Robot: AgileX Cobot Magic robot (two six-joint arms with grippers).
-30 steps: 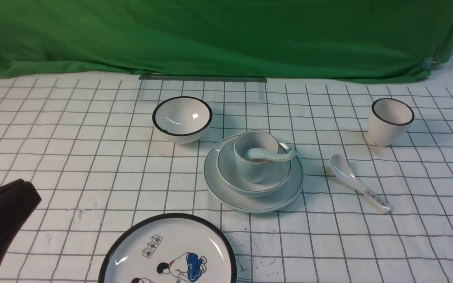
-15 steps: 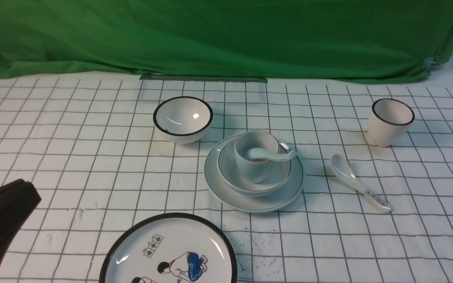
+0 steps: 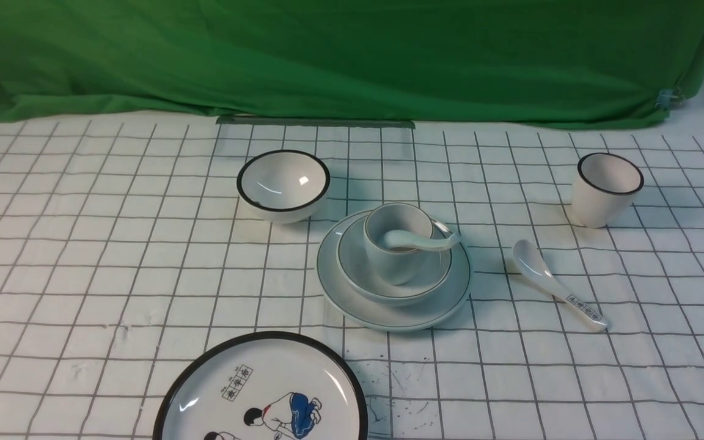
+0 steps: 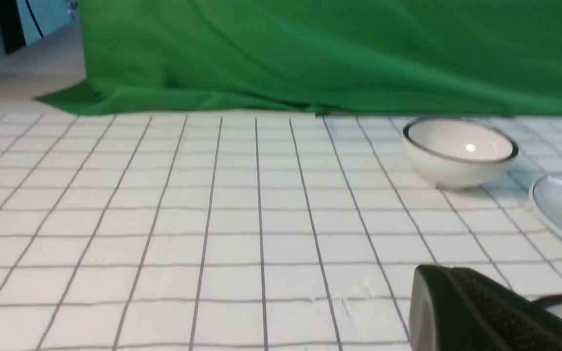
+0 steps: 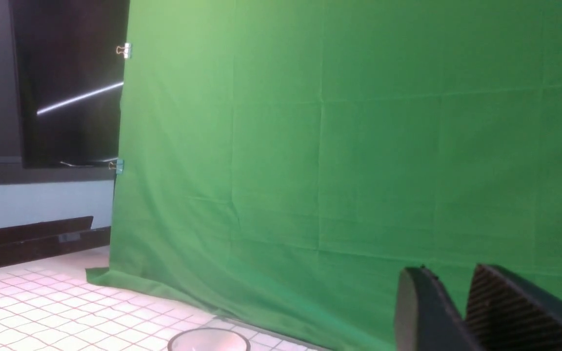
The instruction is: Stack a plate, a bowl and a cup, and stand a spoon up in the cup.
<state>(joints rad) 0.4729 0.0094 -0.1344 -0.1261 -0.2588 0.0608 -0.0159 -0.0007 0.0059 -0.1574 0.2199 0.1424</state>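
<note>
Frame centre: cup (image 3: 396, 244) in bowl (image 3: 393, 275) on plate (image 3: 395, 305), spoon (image 3: 420, 239) leaning in cup. Left hand (image 4: 476, 312) pressed together, low at frame edge. Right hand (image 5: 461, 302) slightly spread, holding nothing.

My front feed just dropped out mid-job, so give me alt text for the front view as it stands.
At the middle of the checked cloth, a pale grey-green cup sits in a bowl on a plate, with a spoon leaning in the cup. Around it: a black-rimmed bowl, a white cup, a printed spoon and a cartoon plate.
</note>
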